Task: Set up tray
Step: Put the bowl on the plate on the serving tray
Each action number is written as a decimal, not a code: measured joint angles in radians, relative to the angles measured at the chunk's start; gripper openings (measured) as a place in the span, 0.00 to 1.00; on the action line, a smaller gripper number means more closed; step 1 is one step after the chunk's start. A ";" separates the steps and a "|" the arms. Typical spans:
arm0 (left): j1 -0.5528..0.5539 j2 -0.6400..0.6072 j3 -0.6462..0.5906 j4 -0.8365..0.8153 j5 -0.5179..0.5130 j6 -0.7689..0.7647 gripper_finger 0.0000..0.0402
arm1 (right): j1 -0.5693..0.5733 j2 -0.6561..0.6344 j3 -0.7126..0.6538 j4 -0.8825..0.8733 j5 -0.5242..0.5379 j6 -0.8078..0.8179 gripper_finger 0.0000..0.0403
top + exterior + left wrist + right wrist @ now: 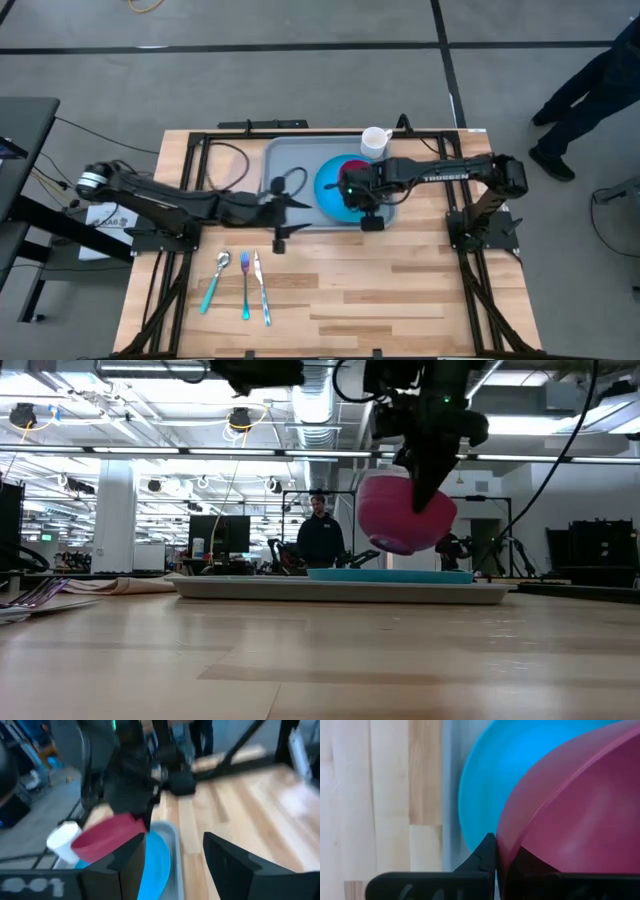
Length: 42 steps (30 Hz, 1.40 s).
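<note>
A pale butcher-block wooden table [340,290] is sitting on a grey floor, and behind it a big open workshop with ceiling lamps, ducts and monitors is stretching away, where one person [321,532] in dark clothes is standing; a second person's dark legs [585,95] are showing at the floor's edge in the high view. One grey-blue tray [285,160] is lying at the table's far middle, carrying one round bright blue plate [328,185]. One white mug [375,141] is standing at the tray's far right corner. Three utensils are lying near the front left, apart from the tray: a spoon [214,279], a fork [245,283] and a knife [261,287]. The right gripper [352,192] is hanging above the plate, its jaws pinching the rim of one pink bowl [405,512], which is tilting clear of the plate. The left gripper [283,212] is hovering beside the tray's near edge with its fingers [230,862] spread apart. White lettering reading "TROSSEN" is showing on the right arm [445,175].
</note>
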 joint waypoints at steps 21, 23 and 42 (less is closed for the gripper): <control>0.006 -0.246 -0.223 0.040 0.004 -0.096 0.47 | -0.055 0.307 0.209 -0.143 0.003 -0.119 0.00; 0.006 -0.246 -0.225 0.041 -0.001 -0.098 0.47 | -0.055 0.311 0.214 -0.140 0.011 -0.121 0.00; 0.006 -0.246 -0.225 0.043 -0.001 -0.102 0.47 | -0.082 0.312 0.220 -0.145 0.019 -0.081 0.01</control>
